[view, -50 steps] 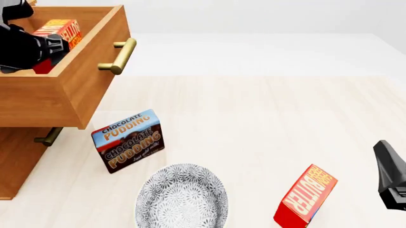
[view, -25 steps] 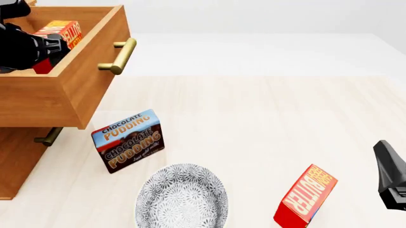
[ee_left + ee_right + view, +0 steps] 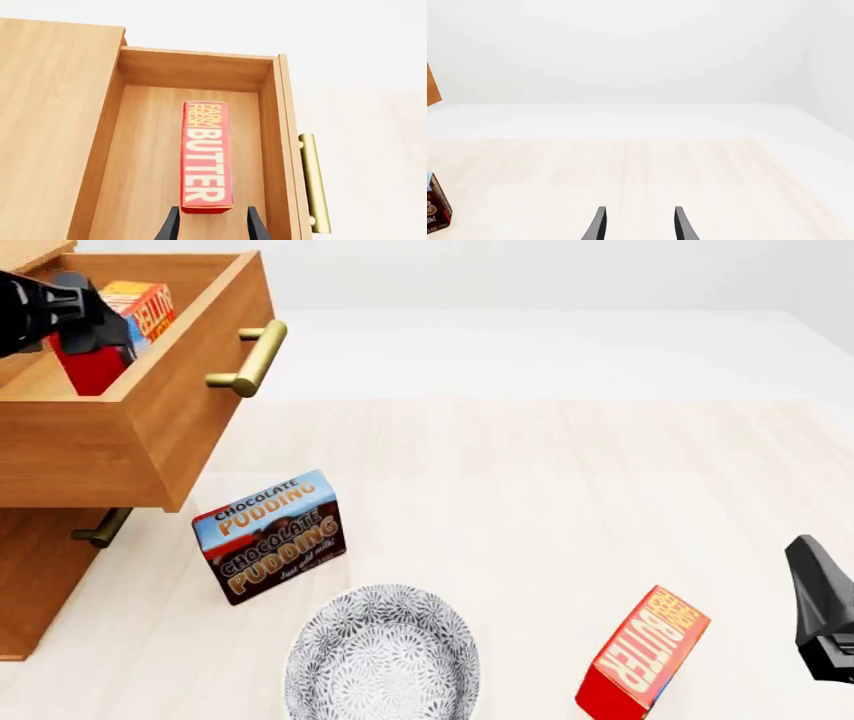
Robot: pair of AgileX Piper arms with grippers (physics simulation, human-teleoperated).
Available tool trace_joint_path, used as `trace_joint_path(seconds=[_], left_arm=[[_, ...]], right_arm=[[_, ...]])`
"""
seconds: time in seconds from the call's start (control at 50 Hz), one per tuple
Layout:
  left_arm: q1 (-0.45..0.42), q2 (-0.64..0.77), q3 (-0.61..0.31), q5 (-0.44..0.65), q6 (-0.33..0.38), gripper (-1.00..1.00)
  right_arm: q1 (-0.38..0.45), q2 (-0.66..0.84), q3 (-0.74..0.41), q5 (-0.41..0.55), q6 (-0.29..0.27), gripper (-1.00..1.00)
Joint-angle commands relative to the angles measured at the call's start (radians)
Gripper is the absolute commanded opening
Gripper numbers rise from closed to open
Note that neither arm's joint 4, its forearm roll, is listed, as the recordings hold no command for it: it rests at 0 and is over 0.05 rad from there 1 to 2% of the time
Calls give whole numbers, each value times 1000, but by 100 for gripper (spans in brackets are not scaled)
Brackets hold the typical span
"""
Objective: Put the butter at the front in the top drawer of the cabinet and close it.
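One red butter carton [image 3: 207, 155] lies flat on the floor of the pulled-out top drawer [image 3: 193, 67]; the front view shows it [image 3: 140, 310] in the drawer [image 3: 147, 430] of the cabinet [image 3: 40, 590]. My left gripper [image 3: 213, 209] is open, its fingers flanking the carton's near end with small gaps, and it hovers over the drawer [image 3: 94, 330]. A second butter carton [image 3: 643, 655] lies flat at an angle on the table near the front edge. My right gripper [image 3: 821, 610] is open and empty beside it [image 3: 639, 209].
A Chocolate Pudding box [image 3: 271, 535] stands in front of the cabinet, and its edge shows in the right wrist view [image 3: 435, 207]. A patterned grey bowl [image 3: 384, 655] sits at the front. The drawer's brass handle [image 3: 254, 358] juts over the table.
My left gripper has lifted up and back from the drawer, leaving the butter carton lying inside. The right arm and the table objects have not moved.
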State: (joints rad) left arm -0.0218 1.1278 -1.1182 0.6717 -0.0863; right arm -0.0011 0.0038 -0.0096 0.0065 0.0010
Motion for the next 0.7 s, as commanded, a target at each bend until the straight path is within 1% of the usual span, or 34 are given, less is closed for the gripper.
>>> trace_joint_path(seconds=[0.02, 0.2, 0.22, 0.28, 0.44, 0.56, 0.6, 0.64, 0.68, 0.7], left_arm=[[-14, -60, -41, 59, 30, 100], [-44, -119, -91, 128, 50, 100], [-60, -126, -92, 136, 47, 100], [-59, -149, -99, 153, 59, 100], [-117, -203, -90, 194, 61, 100], [-161, -230, -111, 224, 66, 100], [-161, -230, -111, 224, 66, 100], [-187, -242, -113, 226, 60, 100], [-183, -244, -112, 227, 64, 100], [-196, -250, -118, 228, 64, 100]], right_arm=[[0, -1, 1, 0, 0, 100], [0, -1, 1, 0, 0, 100], [0, -1, 1, 0, 0, 100], [0, -1, 1, 0, 0, 100], [0, -1, 1, 0, 0, 100], [0, -1, 1, 0, 0, 100], [0, -1, 1, 0, 0, 100], [0, -1, 1, 0, 0, 100], [0, -1, 1, 0, 0, 100], [0, -1, 1, 0, 0, 100]])
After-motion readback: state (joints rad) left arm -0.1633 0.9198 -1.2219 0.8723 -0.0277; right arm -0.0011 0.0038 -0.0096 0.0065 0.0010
